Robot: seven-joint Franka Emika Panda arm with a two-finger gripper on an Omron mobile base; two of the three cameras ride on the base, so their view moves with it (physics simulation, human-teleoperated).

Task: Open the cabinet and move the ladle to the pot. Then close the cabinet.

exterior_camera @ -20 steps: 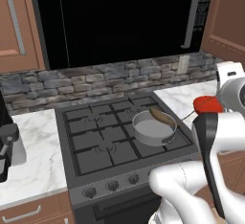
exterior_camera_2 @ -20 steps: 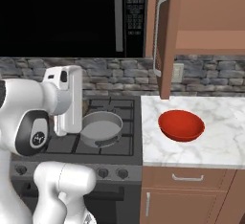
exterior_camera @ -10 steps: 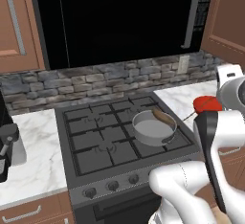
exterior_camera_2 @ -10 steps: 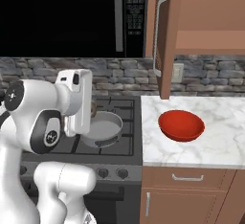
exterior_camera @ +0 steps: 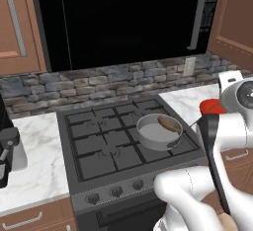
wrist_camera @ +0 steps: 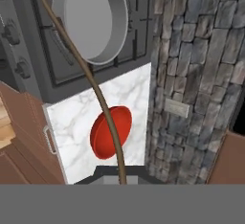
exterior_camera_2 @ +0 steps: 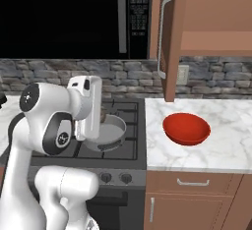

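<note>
Here, ladle (wrist_camera: pixel 91 77) handle pinched in closed gripper (wrist_camera: pixel 119 179), scoop over pot (exterior_camera: pixel 157 132).

Grey pot (exterior_camera: pixel 157 132), brown ladle (wrist_camera: pixel 91 79), red bowl (exterior_camera_2: pixel 186 128), white-veined marble counter (exterior_camera_2: pixel 226 140), reddish-brown cabinet (exterior_camera_2: pixel 197 22).

pot (exterior_camera: pixel 157 133): 1 | ladle (exterior_camera: pixel 169 123): 1 | red bowl (exterior_camera_2: pixel 187 129): 1 | stove (exterior_camera: pixel 101 141): 1 | microwave (exterior_camera: pixel 118 20): 1

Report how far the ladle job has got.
Done: the cabinet door stands open. In hand: the pincer is shut on the ladle, whose scoop sits over the pot. Left: release the ladle, then close the cabinet.
</note>
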